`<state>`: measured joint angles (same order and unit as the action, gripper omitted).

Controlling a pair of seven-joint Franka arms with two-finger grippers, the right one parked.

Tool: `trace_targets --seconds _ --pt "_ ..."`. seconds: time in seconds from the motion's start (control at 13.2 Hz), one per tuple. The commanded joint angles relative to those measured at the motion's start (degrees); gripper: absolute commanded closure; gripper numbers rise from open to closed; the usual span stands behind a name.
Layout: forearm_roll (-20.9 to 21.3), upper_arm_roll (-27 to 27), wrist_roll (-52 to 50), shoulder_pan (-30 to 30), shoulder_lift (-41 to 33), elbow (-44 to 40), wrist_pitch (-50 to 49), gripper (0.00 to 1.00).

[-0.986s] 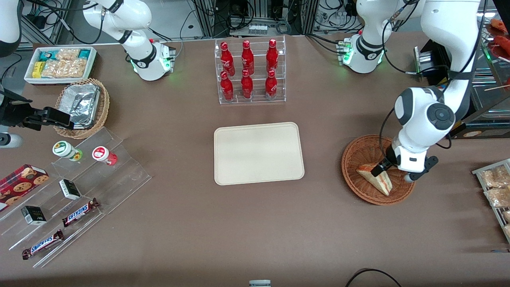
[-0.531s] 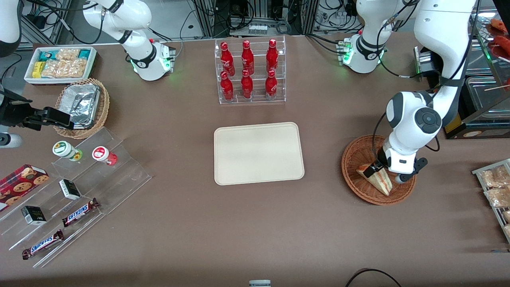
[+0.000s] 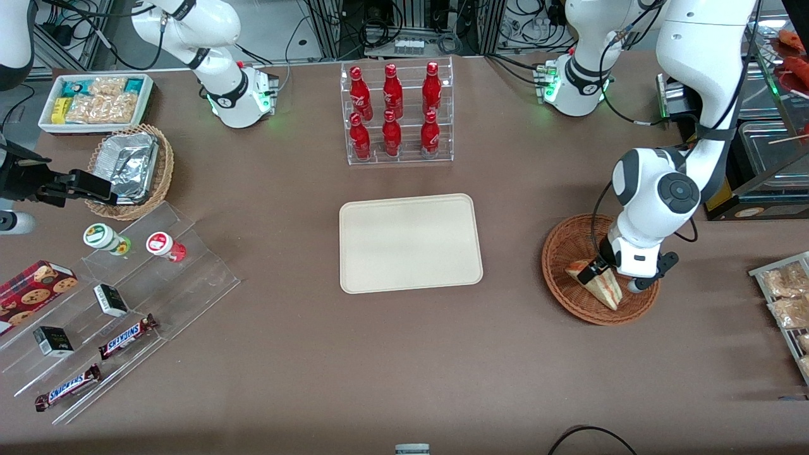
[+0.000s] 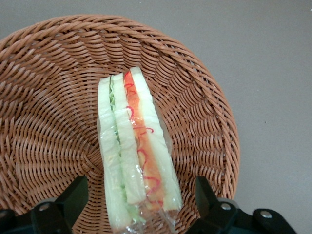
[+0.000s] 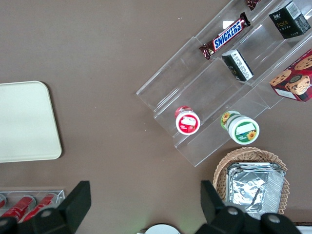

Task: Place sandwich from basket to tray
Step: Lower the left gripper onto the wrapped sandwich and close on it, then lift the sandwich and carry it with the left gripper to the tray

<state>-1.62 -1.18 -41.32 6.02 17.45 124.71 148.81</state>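
The sandwich [image 3: 599,285], a plastic-wrapped wedge of pale bread with green and red-orange filling, lies in the round reddish-brown wicker basket [image 3: 559,253] toward the working arm's end of the table. My left gripper [image 3: 610,278] is above the basket, open, with one finger on each side of the sandwich and a gap at both. The left wrist view shows the sandwich [image 4: 134,146] between the two dark fingers [image 4: 73,197], resting on the basket's weave [image 4: 48,97]. The cream-beige tray [image 3: 411,243] lies bare at the table's middle.
A clear rack of red bottles [image 3: 395,114] stands farther from the front camera than the tray. Racks of packaged snacks [image 3: 787,297] sit beside the basket at the table's edge. A tan basket with a foil container [image 3: 129,167] and clear snack steps [image 3: 126,297] lie toward the parked arm's end.
My left gripper has shifted a little toward the tray and settled lower over the sandwich. Over the last half second it has hardly moved. The sandwich stays in the basket.
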Motion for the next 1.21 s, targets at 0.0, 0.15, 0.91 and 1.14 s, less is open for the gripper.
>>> trace_targets --seconds 0.0,0.15,0.91,1.14 --pt "-0.5 0.3 -0.9 0.3 1.0 -0.9 0.6 0.73" --pt "-0.4 0.3 -1.0 0.3 1.3 -1.4 0.6 1.00" --pt "10.1 -0.5 -0.9 1.5 -6.0 -7.1 -19.7 1.00" --pt "10.3 -1.5 -0.7 7.6 -5.4 -18.8 -36.7 1.00"
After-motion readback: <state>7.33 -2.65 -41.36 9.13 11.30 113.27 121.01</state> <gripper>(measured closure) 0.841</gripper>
